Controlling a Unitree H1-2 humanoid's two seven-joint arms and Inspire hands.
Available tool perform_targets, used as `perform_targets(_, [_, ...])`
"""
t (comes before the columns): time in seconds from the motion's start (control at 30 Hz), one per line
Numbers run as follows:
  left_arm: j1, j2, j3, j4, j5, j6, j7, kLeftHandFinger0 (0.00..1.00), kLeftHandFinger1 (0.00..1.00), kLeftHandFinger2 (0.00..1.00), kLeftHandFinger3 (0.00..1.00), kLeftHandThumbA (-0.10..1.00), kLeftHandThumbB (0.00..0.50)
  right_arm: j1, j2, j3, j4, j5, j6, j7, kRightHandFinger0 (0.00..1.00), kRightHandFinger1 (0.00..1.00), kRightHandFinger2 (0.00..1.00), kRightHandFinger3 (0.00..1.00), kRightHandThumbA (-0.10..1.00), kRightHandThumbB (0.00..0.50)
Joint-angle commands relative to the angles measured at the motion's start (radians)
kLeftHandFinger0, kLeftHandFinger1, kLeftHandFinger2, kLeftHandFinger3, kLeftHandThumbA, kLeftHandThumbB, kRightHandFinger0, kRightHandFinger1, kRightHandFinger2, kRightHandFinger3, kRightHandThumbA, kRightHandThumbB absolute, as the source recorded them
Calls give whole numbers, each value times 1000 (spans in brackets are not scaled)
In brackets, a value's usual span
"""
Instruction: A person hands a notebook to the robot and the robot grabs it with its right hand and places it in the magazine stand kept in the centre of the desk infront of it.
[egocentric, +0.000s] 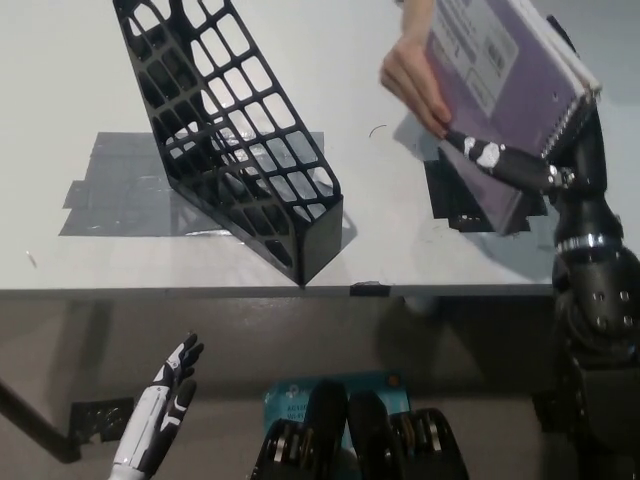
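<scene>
Black right hand (560, 165) fingers open around the purple spiral-bound notebook (505, 80) held by a person's hand (415, 75), black lattice magazine stand (235, 135) empty mid-surface.

- desk (60, 60): pale grey top, front edge running straight across the lower middle of the head view.
- magazine stand (235, 140): black lattice, standing on the desk near its centre, open top slanting toward the far left.
- grey tape patch (110, 190): flat on the desk, under and left of the stand.
- black tape patch (455, 200): flat on the desk, right side, partly hidden.
- small black tab (366, 289): at the front edge.
</scene>
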Motion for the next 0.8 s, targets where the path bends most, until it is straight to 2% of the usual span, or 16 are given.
perform_targets(0.0, [-17,25,-6,-18,15,-37,28,1000,1000,1000,1000,1000,500,-122,-18,-9,60,5,15,-18,1000,1000,1000,1000,1000,273])
perform_targets(0.03, [-17,25,-6,-20,18,-37,28,1000,1000,1000,1000,1000,500,-131,-19,-14,72,12,15,-19,1000,1000,1000,1000,1000,282])
perform_targets(0.13, [-19,27,-7,-22,23,-37,32,1000,1000,1000,1000,1000,500,-155,-19,-34,136,57,-19,-12,1000,1000,1000,1000,1000,254])
perform_targets(0.23, [-20,27,-7,-21,21,-37,29,1000,1000,1000,1000,1000,500,-165,-9,-46,181,48,-41,-45,1000,1000,1000,1000,1000,204])
perform_targets(0.27, [-21,26,-7,-21,22,-37,30,1000,1000,1000,1000,1000,500,-167,-10,-49,186,51,-40,-45,891,900,951,983,993,70])
perform_targets(0.3, [-21,25,-7,-22,21,-37,29,1000,1000,1000,1000,1000,500,-168,-9,-51,185,65,-11,-31,109,159,232,307,1000,29])
perform_targets(0.33, [-20,26,-7,-23,21,-37,28,1000,1000,1000,1000,1000,500,-168,-9,-51,184,69,2,-26,109,159,232,307,1000,29])
perform_targets(0.37, [-22,28,-7,-24,21,-37,28,1000,1000,1000,1000,1000,500,-168,-8,-48,183,67,19,-24,4,6,11,28,1000,9])
perform_targets(0.43, [-30,29,-10,-23,25,-37,29,1000,1000,1000,1000,1000,500,-171,4,-48,189,78,31,-23,0,0,0,0,1000,12])
perform_targets(0.47, [-30,29,-10,-22,24,-37,29,1000,1000,1000,1000,1000,500,-170,8,-49,191,87,35,-19,0,0,0,0,1000,33])
perform_targets(0.57, [-30,29,-9,-22,24,-37,27,1000,1000,1000,1000,1000,500,-168,20,-47,192,90,45,-25,0,0,0,0,1000,54])
perform_targets(0.7, [-31,30,-6,-26,22,-37,28,1000,1000,1000,1000,1000,500,-167,34,-52,197,112,49,-27,0,0,0,0,1000,45])
perform_targets(0.77, [-31,31,-7,-28,21,-37,28,1000,1000,1000,1000,1000,500,-165,39,-57,192,125,70,-25,0,0,3,0,1000,60])
